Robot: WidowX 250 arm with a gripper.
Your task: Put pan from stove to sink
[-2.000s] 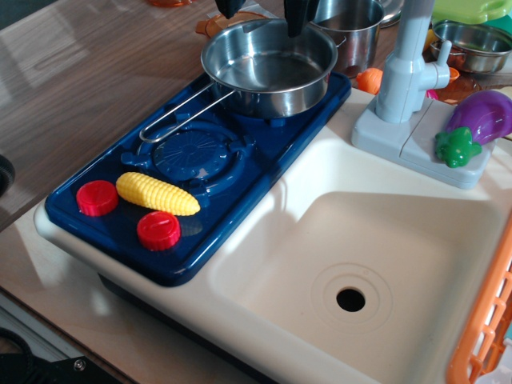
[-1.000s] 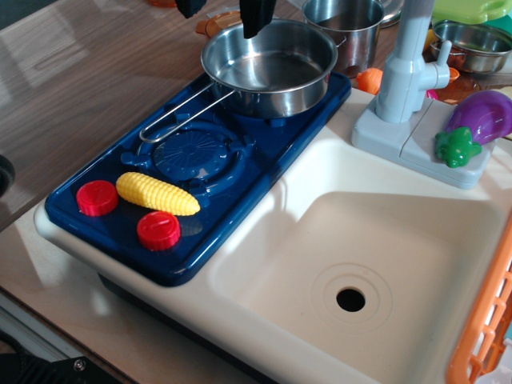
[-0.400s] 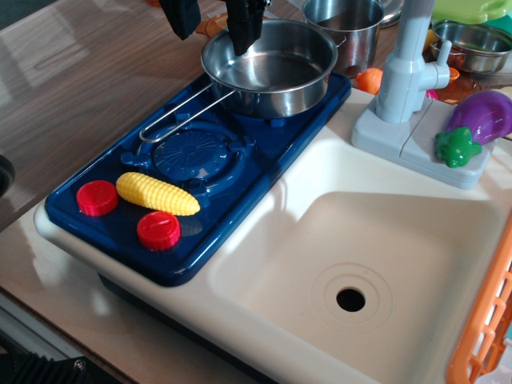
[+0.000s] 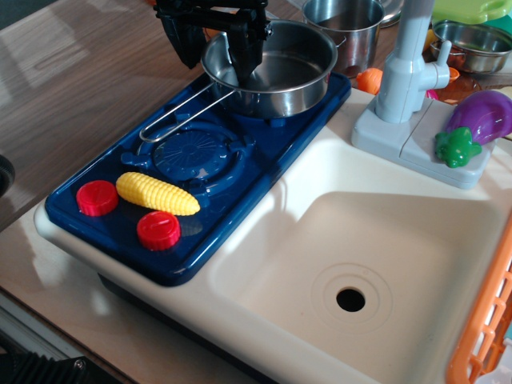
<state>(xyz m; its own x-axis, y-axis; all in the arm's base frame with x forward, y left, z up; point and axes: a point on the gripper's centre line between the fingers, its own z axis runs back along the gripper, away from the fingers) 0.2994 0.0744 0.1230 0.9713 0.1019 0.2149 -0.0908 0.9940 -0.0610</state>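
Observation:
The shiny steel pan (image 4: 276,72) sits on the far burner of the dark blue stove (image 4: 192,172), its wire-loop handle (image 4: 180,114) pointing to the near left. My black gripper (image 4: 218,56) is open and straddles the pan's left rim: one finger (image 4: 244,52) is inside the pan, the other (image 4: 186,44) outside it. The cream-white sink (image 4: 368,272) with its drain hole lies to the right of the stove.
A yellow toy corn (image 4: 158,194) and two red knobs (image 4: 158,230) are on the stove's near end. A taller steel pot (image 4: 346,24) stands behind the pan. A grey faucet (image 4: 408,72), purple eggplant (image 4: 478,120), steel bowl (image 4: 472,44) and orange basket (image 4: 488,320) flank the sink.
My gripper has moved left and come down from above the pan, until its open fingers straddle the pan's left rim. The pan has not moved.

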